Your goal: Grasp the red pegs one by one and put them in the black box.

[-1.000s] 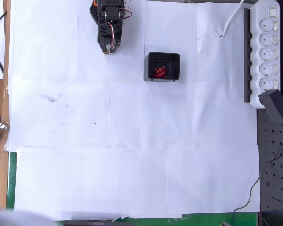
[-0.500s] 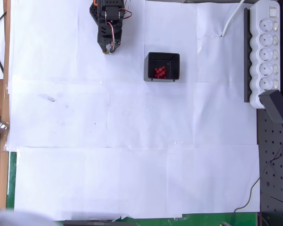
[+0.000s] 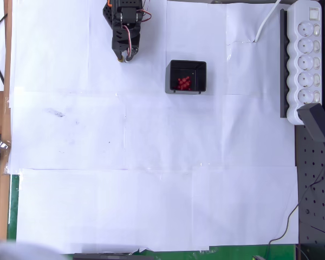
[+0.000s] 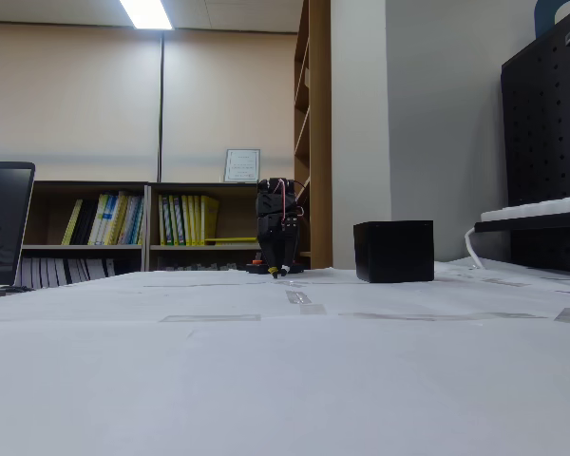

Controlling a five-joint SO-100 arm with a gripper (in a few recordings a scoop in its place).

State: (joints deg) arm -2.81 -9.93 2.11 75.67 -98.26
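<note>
The black box (image 3: 187, 76) stands on the white paper right of the arm, with several red pegs (image 3: 183, 83) clustered on its floor. In the fixed view the black box (image 4: 393, 251) shows only its outer wall, so its contents are hidden. My gripper (image 3: 123, 56) hangs folded under the black arm at the top of the overhead view, well left of the box, fingers together and holding nothing. The fixed view has the gripper (image 4: 279, 273) pointing down just above the table, left of the box.
White paper sheets (image 3: 151, 162) cover the table. A white power strip (image 3: 306, 59) and a black adapter (image 3: 317, 122) lie along the right edge, beside a black pegboard (image 3: 314, 189). A laptop (image 4: 2, 223) stands at the fixed view's left.
</note>
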